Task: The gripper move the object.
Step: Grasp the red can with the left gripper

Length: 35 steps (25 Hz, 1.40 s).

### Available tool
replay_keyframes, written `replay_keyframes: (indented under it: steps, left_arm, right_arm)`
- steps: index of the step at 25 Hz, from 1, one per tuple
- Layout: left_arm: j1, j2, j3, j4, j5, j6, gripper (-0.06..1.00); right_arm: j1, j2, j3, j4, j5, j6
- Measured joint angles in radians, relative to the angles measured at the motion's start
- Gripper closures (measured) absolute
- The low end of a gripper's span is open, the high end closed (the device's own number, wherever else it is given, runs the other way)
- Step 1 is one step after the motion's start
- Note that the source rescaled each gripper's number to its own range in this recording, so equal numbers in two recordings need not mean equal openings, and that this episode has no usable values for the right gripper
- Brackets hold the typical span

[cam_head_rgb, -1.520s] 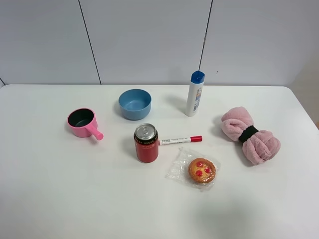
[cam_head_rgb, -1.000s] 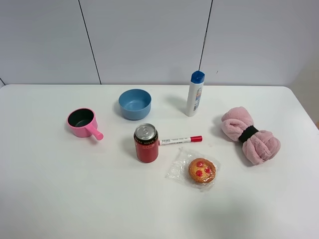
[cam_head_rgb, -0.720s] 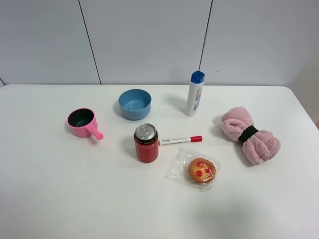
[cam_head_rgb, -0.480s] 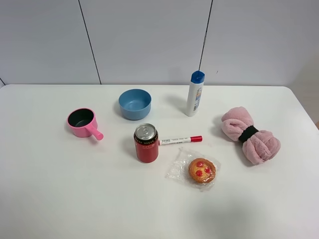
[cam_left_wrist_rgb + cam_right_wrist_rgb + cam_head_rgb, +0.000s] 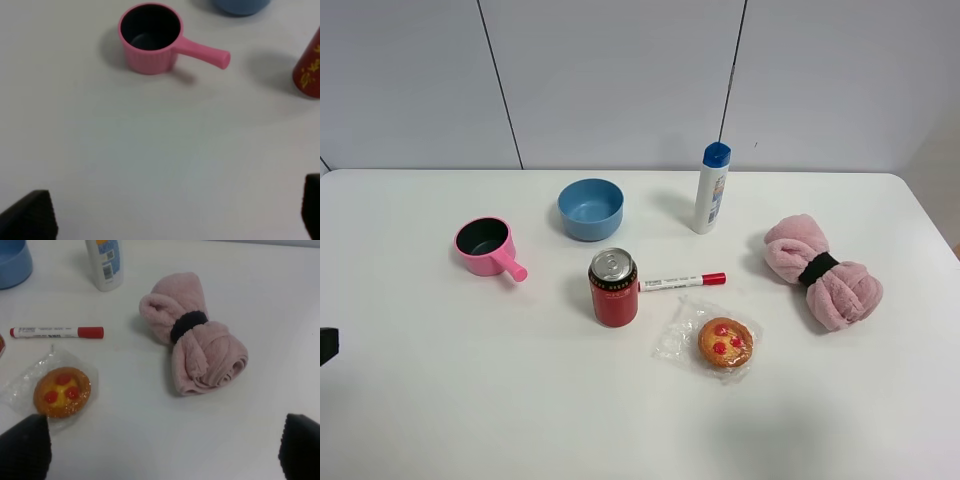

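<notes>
The red can (image 5: 613, 288) stands upright in the middle of the desk (image 5: 470, 400), and I worry about tipping it: it is tall, and a sideways brush would topple it. The marker (image 5: 682, 281) lies just beside it, perhaps touching, so a closing finger could drag that along. My left fingers (image 5: 30, 220) and right fingers (image 5: 25, 447) are spread wide, holding nothing. The left wrist view cuts the can to a sliver, and from above the left arm (image 5: 325, 345) is only a dark scrap at the edge.
</notes>
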Motion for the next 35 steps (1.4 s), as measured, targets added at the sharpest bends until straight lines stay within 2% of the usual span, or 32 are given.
replay_keyframes:
  steps: [4,10,14,21,30,35]
  left_arm:
    - [0.0,0.187,-0.068,-0.006,-0.086,0.015,-0.06]
    - [-0.003,0.457,-0.228,-0.009,-0.152,0.069,-0.06]
    - [-0.065,0.609,-0.34,-0.009,-0.19,0.097,-0.06]
    - [-0.287,0.819,-0.455,-0.005,-0.26,0.098,-0.06]
    - [-0.625,0.962,-0.466,-0.005,-0.36,0.098,-0.06]
    - [-0.731,1.023,-0.466,-0.006,-0.421,0.098,-0.06]
  right_arm:
    - [0.0,0.0,0.0,0.0,0.0,0.0]
    - [0.0,0.0,0.0,0.0,0.0,0.0]
    - [0.0,0.0,0.0,0.0,0.0,0.0]
    - [0.0,0.0,0.0,0.0,0.0,0.0]
    - [0.0,0.0,0.0,0.0,0.0,0.0]
    - [0.0,0.0,0.0,0.0,0.0,0.0]
